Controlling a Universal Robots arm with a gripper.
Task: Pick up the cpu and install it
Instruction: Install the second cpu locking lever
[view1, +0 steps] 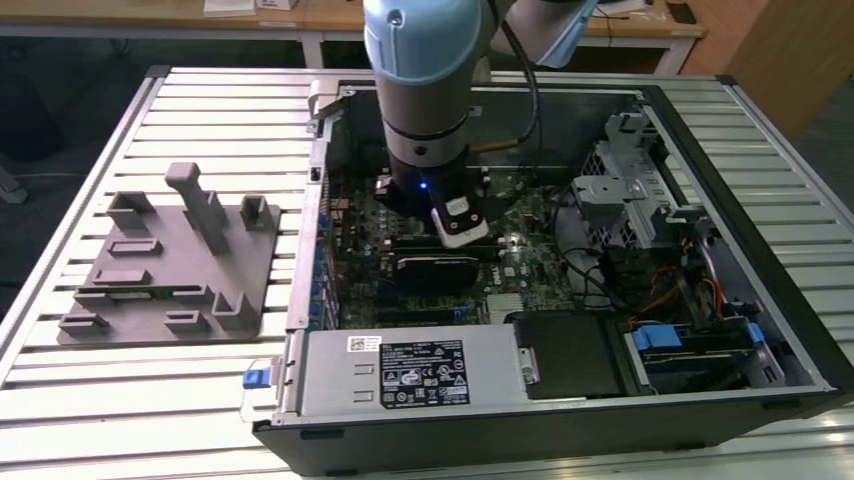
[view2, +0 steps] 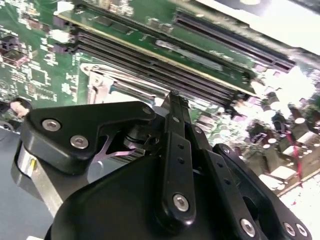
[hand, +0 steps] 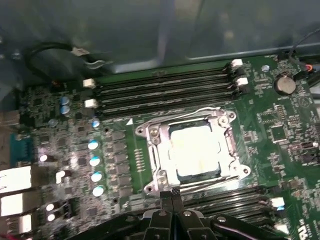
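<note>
I'm hanging inside the open computer case (view1: 694, 250), my arm (view1: 424, 90) dropping straight down over the motherboard (hand: 280, 130). My gripper (hand: 171, 196) has its two black fingers (view2: 176, 150) pressed flat together, nothing between them, tips pointing at the board. Just ahead of those tips sits the cpu (hand: 194, 151), its pale silver top plate lying flat and square inside the metal-framed socket (hand: 155, 135), thin dark rim showing around it. I'm clear of it, not touching; the chip is seated in there on its own. Beyond the socket from my fingertips run the long dark memory slots (hand: 165, 90), and another bank of them lies right under my fingers, between me and the socket frame. In the second wrist view my fingers cross over those slots (view2: 150, 62) at an angle. Well off to my side, outside the case on the slatted table (view1: 200, 110), the grey fixture tray (view1: 167, 265) stands with its upright posts.
</note>
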